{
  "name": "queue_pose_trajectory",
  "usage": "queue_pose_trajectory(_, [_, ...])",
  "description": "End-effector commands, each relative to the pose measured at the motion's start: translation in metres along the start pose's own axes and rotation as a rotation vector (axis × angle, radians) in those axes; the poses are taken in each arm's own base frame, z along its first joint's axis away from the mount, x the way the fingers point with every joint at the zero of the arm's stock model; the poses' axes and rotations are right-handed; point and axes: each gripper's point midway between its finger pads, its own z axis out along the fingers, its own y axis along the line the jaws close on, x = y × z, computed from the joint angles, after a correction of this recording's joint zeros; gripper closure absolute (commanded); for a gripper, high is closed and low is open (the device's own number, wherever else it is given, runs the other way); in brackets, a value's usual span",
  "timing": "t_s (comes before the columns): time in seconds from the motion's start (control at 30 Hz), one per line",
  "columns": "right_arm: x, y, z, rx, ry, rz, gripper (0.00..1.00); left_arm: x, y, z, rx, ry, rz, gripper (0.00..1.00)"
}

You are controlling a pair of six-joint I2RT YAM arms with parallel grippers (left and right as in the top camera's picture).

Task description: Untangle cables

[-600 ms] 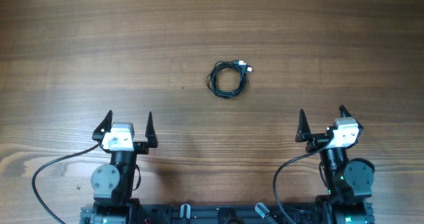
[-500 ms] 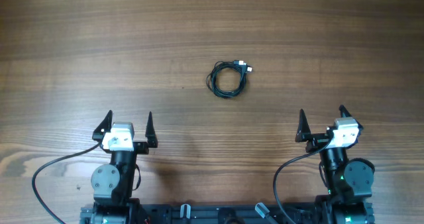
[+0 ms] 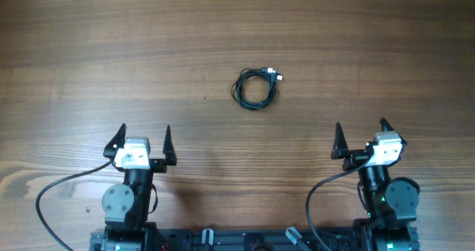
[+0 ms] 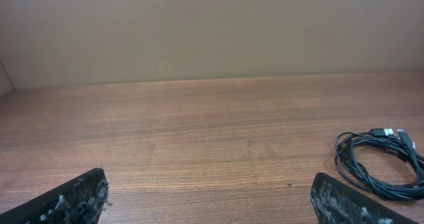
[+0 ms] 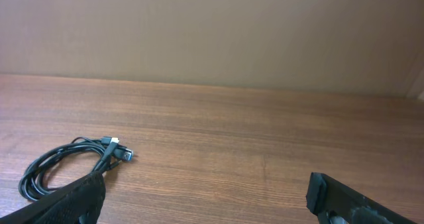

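The cables (image 3: 255,87) lie as one small coil of thin black wire near the middle of the wooden table, with silver-tipped plug ends at its upper right. The left wrist view has the coil (image 4: 379,163) at its right edge; the right wrist view has it (image 5: 69,164) at lower left. My left gripper (image 3: 144,137) sits near the front edge, open, well short and left of the coil. My right gripper (image 3: 361,131) is open too, short and right of it. Nothing is between either pair of fingers.
The wooden table (image 3: 111,50) spreads wide around the coil. The arm bases and their thick black cables (image 3: 52,195) sit along the front edge. A plain wall (image 4: 212,32) rises behind the table's far edge.
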Motion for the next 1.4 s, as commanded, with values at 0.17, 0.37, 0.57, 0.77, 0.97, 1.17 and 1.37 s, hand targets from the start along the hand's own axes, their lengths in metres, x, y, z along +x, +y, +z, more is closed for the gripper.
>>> queue_pose_trajectory(0.17, [-0.0013, -0.0021, -0.0005, 0.010, -0.013, -0.018, 0.00, 0.0006, 0.0024, -0.0001, -0.011, -0.003, 0.008, 0.00])
queue_pose_trajectory(0.37, [-0.0013, -0.0021, -0.0005, 0.010, -0.013, -0.018, 0.00, 0.0006, 0.0024, -0.0001, -0.011, -0.003, 0.008, 0.00])
queue_pose_trajectory(0.57, [-0.0013, -0.0021, -0.0005, 0.010, -0.013, -0.018, 0.00, 0.0006, 0.0024, -0.0001, -0.011, -0.003, 0.008, 0.00])
queue_pose_trajectory(0.77, [-0.0013, -0.0021, -0.0005, 0.010, -0.013, -0.018, 0.00, 0.0006, 0.0024, -0.0001, -0.011, -0.003, 0.008, 0.00])
queue_pose_trajectory(0.97, [-0.0013, -0.0021, -0.0005, 0.010, -0.013, -0.018, 0.00, 0.0006, 0.0024, -0.0001, -0.011, -0.003, 0.008, 0.00])
queue_pose_trajectory(1.17, [-0.0013, -0.0021, -0.0005, 0.010, -0.013, -0.018, 0.00, 0.0006, 0.0024, -0.0001, -0.011, -0.003, 0.008, 0.00])
queue_pose_trajectory(1.37, [-0.0013, -0.0021, -0.0005, 0.010, -0.013, -0.018, 0.00, -0.0013, 0.0042, -0.0001, -0.021, -0.011, 0.022, 0.00])
